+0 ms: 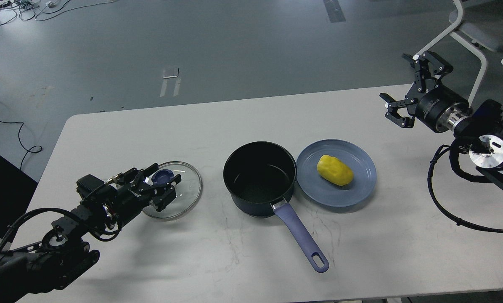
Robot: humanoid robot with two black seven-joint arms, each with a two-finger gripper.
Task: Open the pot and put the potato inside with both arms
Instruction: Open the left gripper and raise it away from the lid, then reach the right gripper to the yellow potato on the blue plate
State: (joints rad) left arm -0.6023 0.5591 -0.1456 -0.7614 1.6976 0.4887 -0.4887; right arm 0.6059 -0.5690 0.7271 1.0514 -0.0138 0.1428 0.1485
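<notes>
The dark pot (260, 179) stands open at the table's middle, its purple handle (302, 237) pointing toward me. Its glass lid (184, 191) with a blue knob (164, 176) lies low on the table to the pot's left. My left gripper (163, 183) is closed around the knob. The yellow potato (334, 170) lies on a blue plate (361, 185) right of the pot. My right gripper (396, 82) is open and empty, raised over the table's far right corner, well away from the potato.
The white table (234, 122) ends close behind my right gripper. A white chair (474, 33) stands beyond the far right corner. Cables lie on the floor at the far left.
</notes>
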